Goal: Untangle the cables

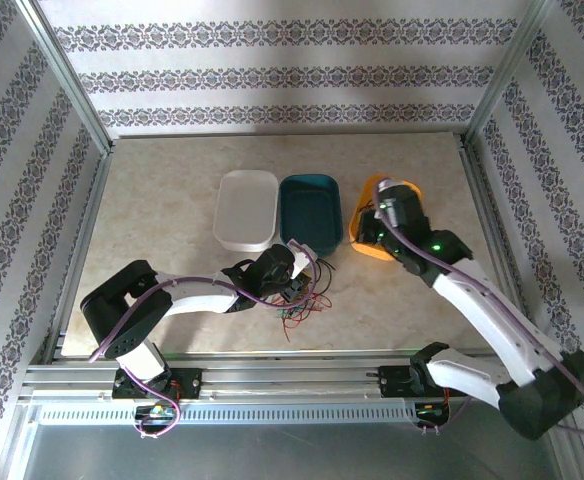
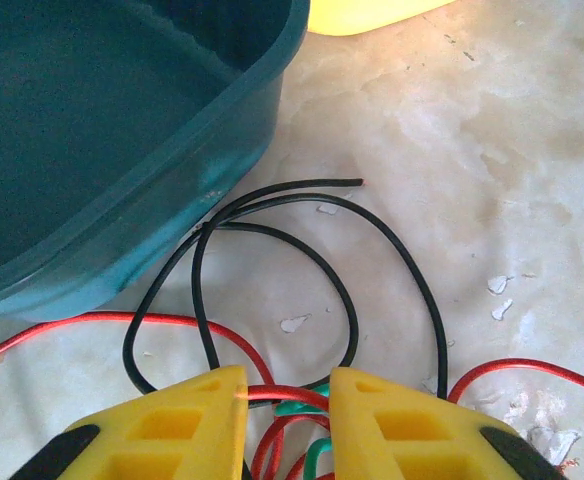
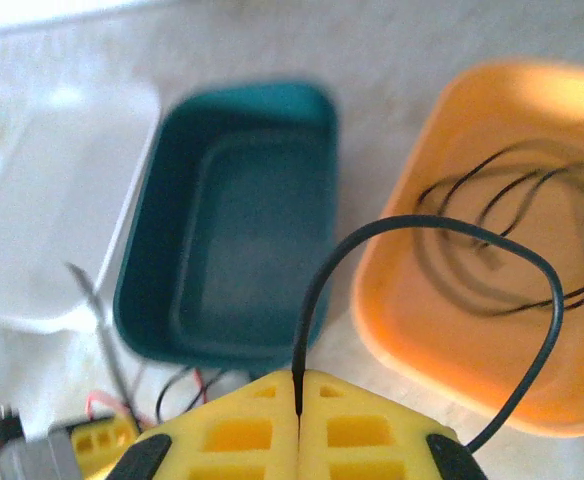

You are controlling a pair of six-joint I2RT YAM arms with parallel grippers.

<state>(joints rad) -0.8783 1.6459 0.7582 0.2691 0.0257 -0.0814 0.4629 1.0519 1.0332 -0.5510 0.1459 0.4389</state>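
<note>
Table (image 1: pixel 162 240): three tubs (image 1: pixel 310 208), several tangled cables (image 1: pixel 304 303)

Left of the white tray (image 1: pixel 246 209), the counter (image 1: pixel 152 200) lies open. The teal tray (image 1: pixel 310 215) stands close behind the cables (image 1: pixel 302 305). Only a narrow gap separates it from the orange tray (image 1: pixel 362 235).

A red cable (image 2: pixel 152 319), a green cable (image 2: pixel 297 408) and black cables (image 2: pixel 439 340) lie tangled on the table (image 2: pixel 492 150) beside the teal bin (image 2: pixel 122 150). Another black cable (image 3: pixel 442 220) arcs upward, pinched in the right gripper (image 3: pixel 299 400). Black loops (image 3: pixel 492 308) lie in the orange bin (image 3: pixel 422 335).
</note>
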